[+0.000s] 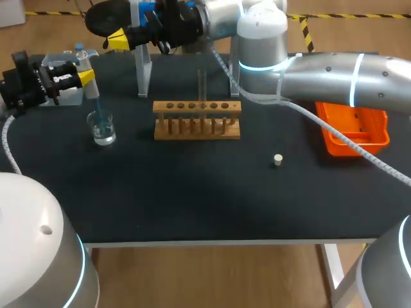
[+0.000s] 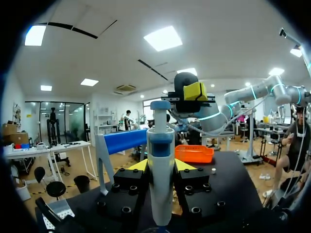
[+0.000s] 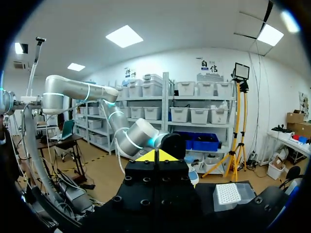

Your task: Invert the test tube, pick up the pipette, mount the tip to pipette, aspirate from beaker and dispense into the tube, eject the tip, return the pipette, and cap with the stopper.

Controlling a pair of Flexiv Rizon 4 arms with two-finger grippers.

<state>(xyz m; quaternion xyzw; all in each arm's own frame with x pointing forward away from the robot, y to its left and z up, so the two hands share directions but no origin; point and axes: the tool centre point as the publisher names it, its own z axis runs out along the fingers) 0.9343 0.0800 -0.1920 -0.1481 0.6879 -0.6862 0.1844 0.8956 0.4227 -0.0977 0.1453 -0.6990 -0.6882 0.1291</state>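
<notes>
The left gripper (image 1: 87, 76) hangs at about ten o'clock from the wooden rack (image 1: 197, 120), well apart from it. In the left wrist view its yellow fingers (image 2: 138, 165) pinch the pipette (image 2: 160, 184) from both sides, with the pipette upright between them. The pipette's blue tip (image 1: 95, 102) slants down from the gripper, and its end sits inside the beaker (image 1: 103, 130). The beaker stands at nine o'clock from the rack and holds clear liquid. A pale box (image 1: 67, 97) lies just under the left gripper. The test tube (image 1: 201, 85) stands upright in one of the rack's middle holes. The stopper (image 1: 277, 160) lies alone on the black table (image 1: 192, 192) at four o'clock from the rack. An orange tray (image 1: 353, 128) sits at three o'clock, partly under the right arm. The pipette stand (image 1: 142, 64) rises at eleven o'clock from the rack. The right gripper (image 1: 119, 40) hovers just beyond the stand, high above the table. In its own wrist view its yellow tips (image 3: 155, 156) are pressed together with nothing between them
</notes>
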